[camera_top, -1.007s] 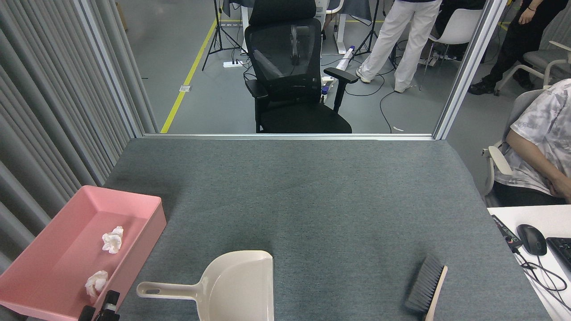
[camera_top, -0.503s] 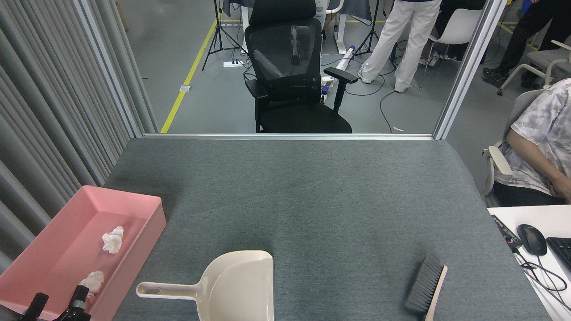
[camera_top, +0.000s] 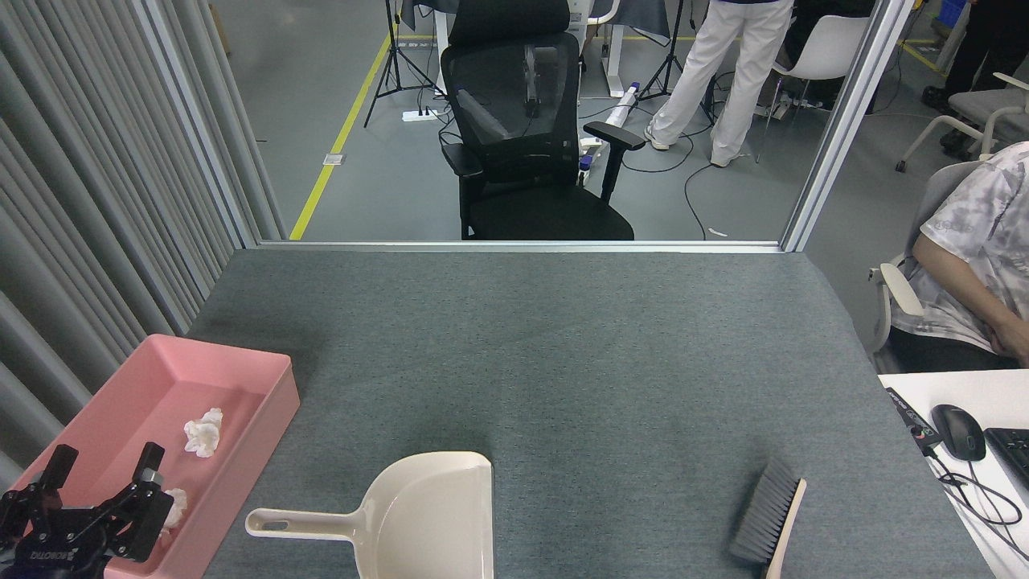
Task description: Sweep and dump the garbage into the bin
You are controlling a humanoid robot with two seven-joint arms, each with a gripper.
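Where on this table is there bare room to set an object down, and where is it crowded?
The grey table is bare across its far half, from the far edge to the dustpan and brush, and between those two. The near-left corner is crowded: the pink bin holds two tissue balls, with the left gripper, fingers open, over it.

beige dustpan [camera_top: 418, 515] on grey table [camera_top: 563, 354], brush [camera_top: 768, 515] well apart, black chair [camera_top: 522, 137] behind.
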